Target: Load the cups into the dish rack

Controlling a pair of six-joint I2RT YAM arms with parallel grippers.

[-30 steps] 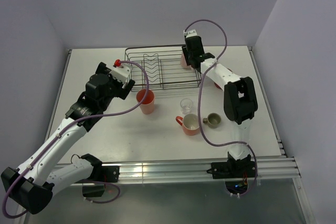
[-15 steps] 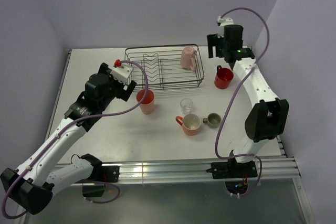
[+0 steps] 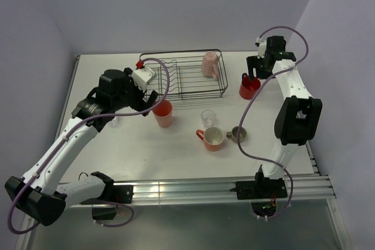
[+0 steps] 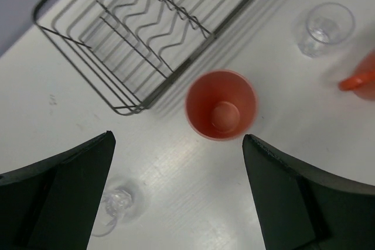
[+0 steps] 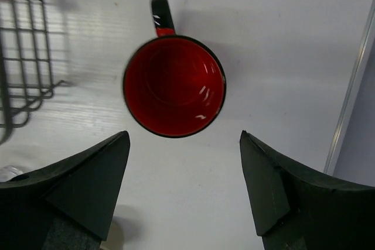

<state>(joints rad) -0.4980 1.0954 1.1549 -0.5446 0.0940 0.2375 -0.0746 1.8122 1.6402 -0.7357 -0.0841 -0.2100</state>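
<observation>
Right claw (image 5: 184, 137) hangs wide open directly above a glossy red mug (image 5: 174, 86), clear of it; black wire dish rack (image 3: 181, 77) lies to its left. Left claw (image 4: 179, 137), jaws spread fully, hovers over a salmon handleless tumbler (image 4: 221, 112) just outside the rack. Pale pink mug (image 3: 210, 64) sits in the rack end nearer the right claw.
</observation>
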